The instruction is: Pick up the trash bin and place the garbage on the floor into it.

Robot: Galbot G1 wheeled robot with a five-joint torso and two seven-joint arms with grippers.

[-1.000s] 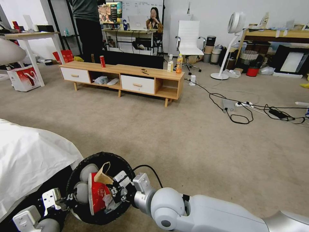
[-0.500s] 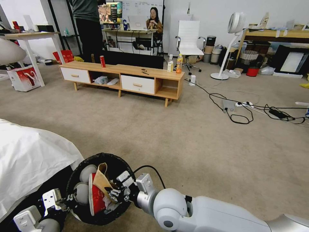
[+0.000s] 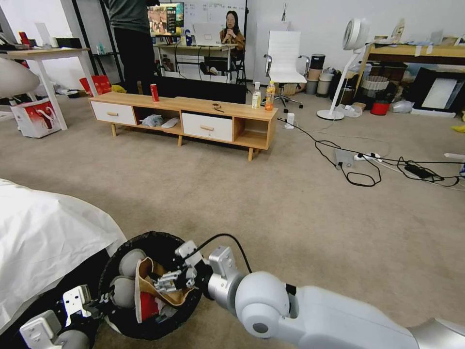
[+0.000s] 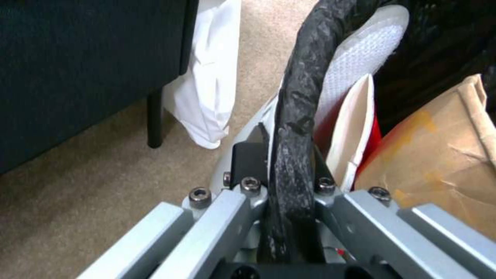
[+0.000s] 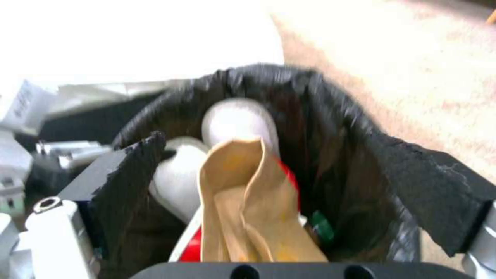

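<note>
The trash bin, lined with a black bag, hangs at the lower left just above the floor. My left gripper is shut on its rolled rim, one finger on each side. Garbage lies inside the bin: a tan paper bag, a red-white crushed cup and white crumpled tissues. My right gripper reaches over the bin's mouth, open. In the right wrist view its pads stand wide apart, and the paper bag lies loose between them, inside the bin.
A white sheet covers furniture at the left, close beside the bin. Farther off stands a low wooden cabinet with an upright red can and bottles. Cables cross the carpet at the right, near a standing fan.
My right gripper rose above the bin and opened. The paper bag tipped from upright to lying inside the bin, let go. The left gripper kept its hold.
</note>
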